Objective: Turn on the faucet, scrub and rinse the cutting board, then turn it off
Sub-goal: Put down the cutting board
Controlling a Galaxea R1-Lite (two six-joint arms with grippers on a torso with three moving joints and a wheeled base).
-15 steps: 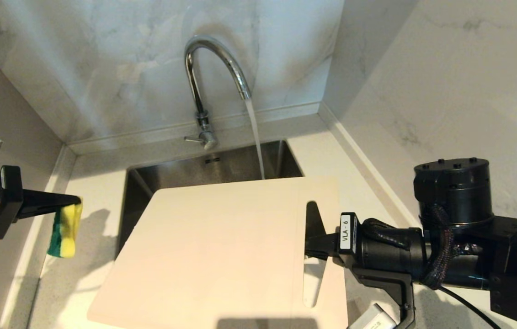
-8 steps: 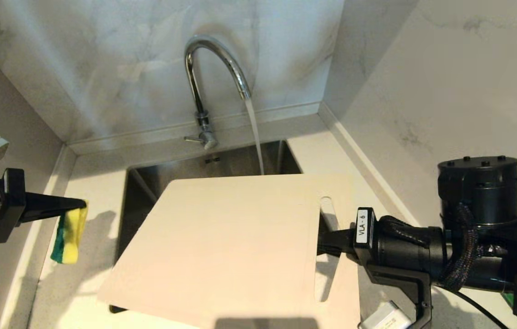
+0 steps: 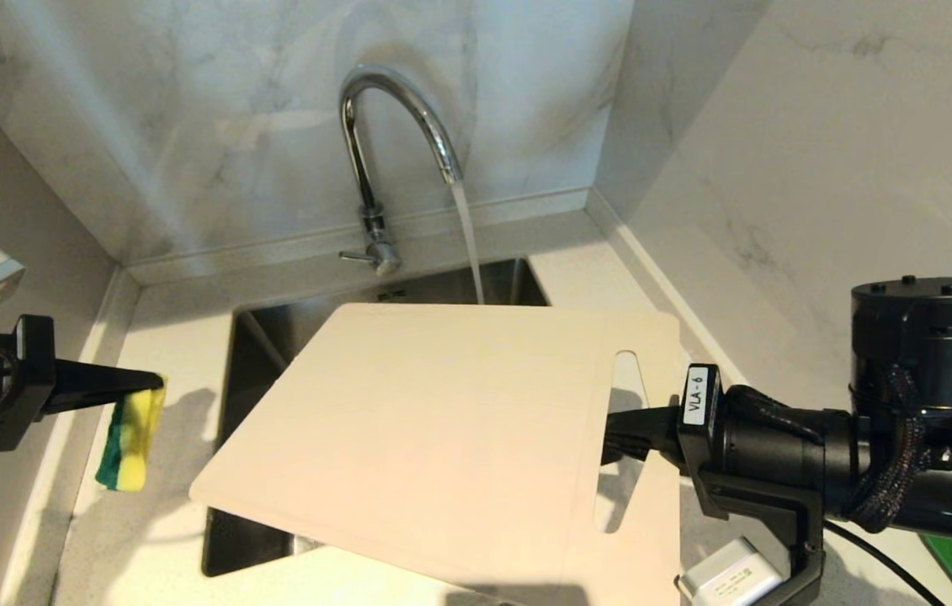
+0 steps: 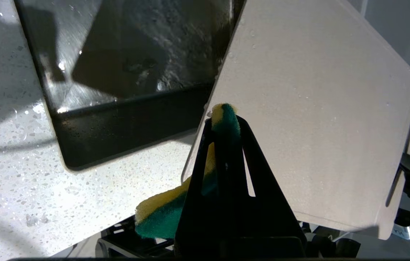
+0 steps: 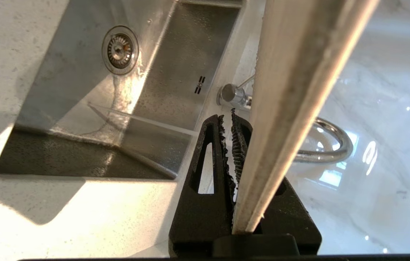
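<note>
The chrome faucet (image 3: 396, 126) runs, and its stream (image 3: 467, 244) drops behind the far edge of the cutting board (image 3: 442, 429). The beige board hangs tilted over the sink. My right gripper (image 3: 614, 438) is shut on its handle end beside the cut-out. In the right wrist view the board's edge (image 5: 292, 108) runs between the shut fingers of the right gripper (image 5: 228, 121), with the faucet's spout (image 5: 321, 145) behind. My left gripper (image 3: 151, 387) hovers over the left counter, shut on a green-and-yellow sponge (image 3: 130, 446). The left wrist view shows the sponge (image 4: 223, 116) just short of the board's near edge (image 4: 317, 127).
The steel sink (image 3: 265, 345) lies under the board, with its drain (image 5: 119, 50) near the middle of its floor. The faucet's lever (image 3: 355, 255) sticks out to the left at its base. Marble walls close the back and right, and a plain wall the left. Speckled counter (image 3: 164, 522) surrounds the sink.
My right arm has carried the cutting board up and to the right, toward the stream, which uncovers the sink's front. The left gripper with the sponge has barely shifted.
</note>
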